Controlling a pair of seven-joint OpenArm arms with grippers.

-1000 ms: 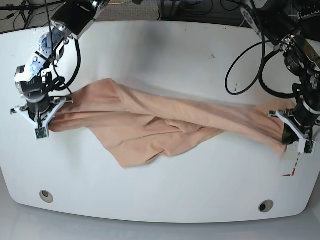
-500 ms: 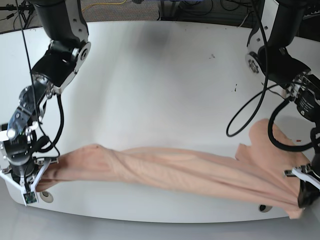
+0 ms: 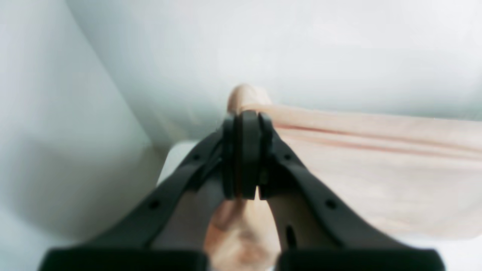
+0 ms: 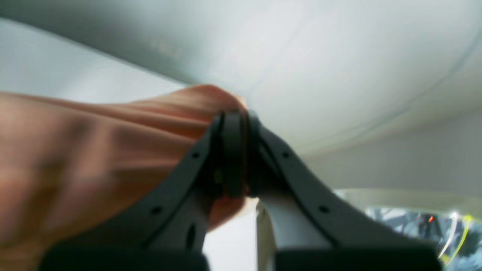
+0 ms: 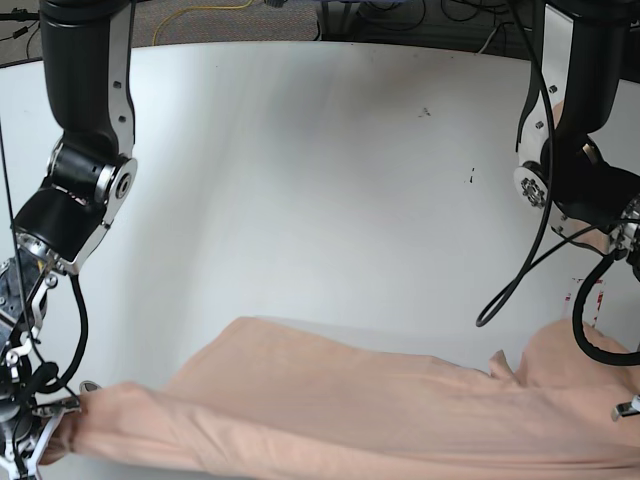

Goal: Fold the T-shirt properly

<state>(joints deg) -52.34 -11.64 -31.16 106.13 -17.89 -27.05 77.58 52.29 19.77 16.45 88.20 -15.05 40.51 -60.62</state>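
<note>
My arms [image 5: 88, 90] are black-shelled with silver joints and looping black cables [image 5: 530, 250]. My gripper fingers [image 3: 244, 150] are matte black, with small round holes along them.

The T-shirt [image 5: 360, 405] is a soft peach-pink garment drawn out into a long, wide band across the near edge of the white worktop [image 5: 320, 180], running from the base view's lower left corner to its right border. Long shallow creases follow its length. A rounded flap of cloth rises near its right end, with a small notch beside it. Each end is bunched into a tight wad, pinched between closed black fingers in both wrist views.
</note>
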